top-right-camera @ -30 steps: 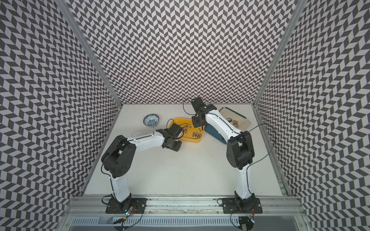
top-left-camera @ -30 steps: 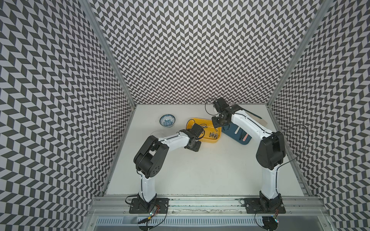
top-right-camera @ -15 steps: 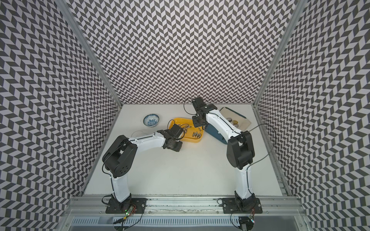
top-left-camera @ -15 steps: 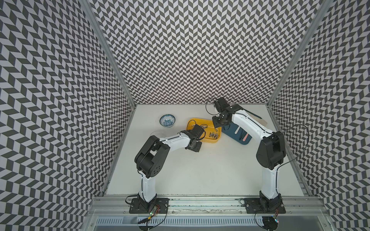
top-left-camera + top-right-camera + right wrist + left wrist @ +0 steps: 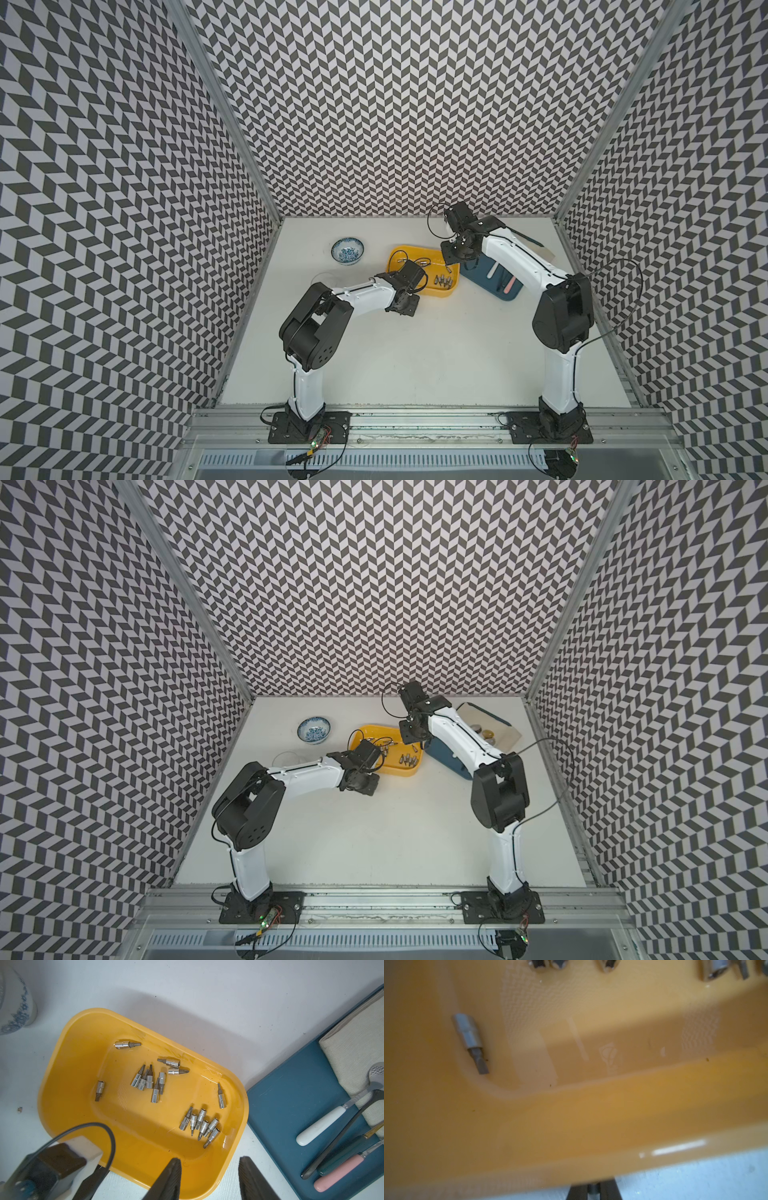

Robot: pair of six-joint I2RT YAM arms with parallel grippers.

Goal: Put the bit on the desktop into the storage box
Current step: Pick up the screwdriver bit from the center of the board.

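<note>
The yellow storage box point(image 5: 432, 289) point(image 5: 400, 769) lies at the back middle of the off-white desktop point(image 5: 415, 365), with several silver bits point(image 5: 153, 1082) inside. My left gripper point(image 5: 406, 308) point(image 5: 363, 787) is down at the desktop just outside the box's near left wall. In the left wrist view its fingers point(image 5: 577, 1192) are shut on a small grey bit point(image 5: 593, 1194) below the box's wall point(image 5: 591, 1118). My right gripper point(image 5: 453, 257) point(image 5: 209, 1178) hangs open and holds nothing. One of its fingers is over the box's corner, the other over the desktop beside it.
A blue-patterned bowl point(image 5: 348, 250) point(image 5: 14, 1001) stands left of the box. A blue tray point(image 5: 490, 279) point(image 5: 291, 1105) with cutlery and a cream cloth point(image 5: 494, 725) lies right of it. A clear round dish point(image 5: 289, 756) sits behind my left forearm. Chevron walls enclose three sides.
My left gripper has closed down at the desktop beside the box; its arm has barely shifted. The right arm has not moved.
</note>
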